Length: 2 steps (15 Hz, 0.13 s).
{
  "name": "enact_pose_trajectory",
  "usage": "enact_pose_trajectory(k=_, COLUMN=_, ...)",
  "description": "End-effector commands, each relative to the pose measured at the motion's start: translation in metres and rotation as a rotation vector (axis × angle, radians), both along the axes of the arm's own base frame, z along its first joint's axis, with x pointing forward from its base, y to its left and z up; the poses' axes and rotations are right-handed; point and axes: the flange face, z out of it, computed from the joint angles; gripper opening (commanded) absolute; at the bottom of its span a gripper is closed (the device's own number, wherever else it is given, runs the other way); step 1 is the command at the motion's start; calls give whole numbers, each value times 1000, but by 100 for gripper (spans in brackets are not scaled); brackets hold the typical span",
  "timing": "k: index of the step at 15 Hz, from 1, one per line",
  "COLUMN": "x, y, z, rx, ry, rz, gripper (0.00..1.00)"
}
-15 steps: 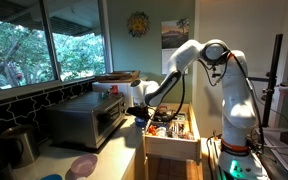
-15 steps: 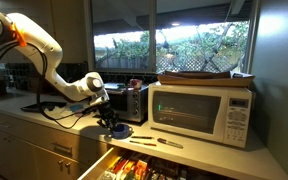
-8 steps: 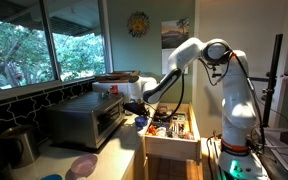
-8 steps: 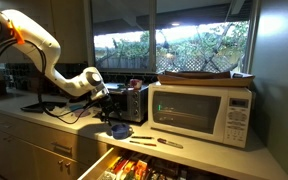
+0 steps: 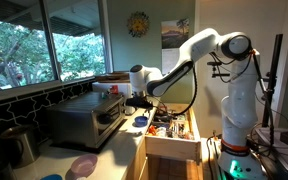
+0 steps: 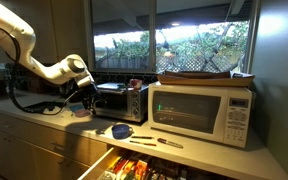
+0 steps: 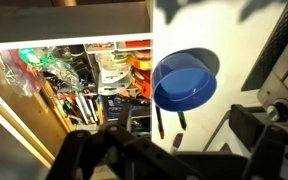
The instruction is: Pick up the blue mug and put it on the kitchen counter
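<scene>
Both fingers of the gripper [image 6: 81, 96] are spread and empty, clear of the blue mug [image 6: 121, 130] on the kitchen counter [image 6: 72, 126].

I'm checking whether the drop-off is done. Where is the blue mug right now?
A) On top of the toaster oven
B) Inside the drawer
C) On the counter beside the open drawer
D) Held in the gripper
C: the blue mug stands on the kitchen counter next to the open drawer, and the gripper is above it and holds nothing.
</scene>
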Motion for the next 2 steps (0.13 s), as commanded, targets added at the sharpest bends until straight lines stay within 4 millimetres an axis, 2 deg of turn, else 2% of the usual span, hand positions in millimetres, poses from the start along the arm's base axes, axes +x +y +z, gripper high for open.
enact_pose_trajectory(k=1, x=-11, y=11, z=10, rx=-13, ry=5, rz=54, gripper=100)
enact_pose_trajectory(k=2, x=-18, y=18, z=17, rx=-17, ry=-5, rz=74, gripper=100)
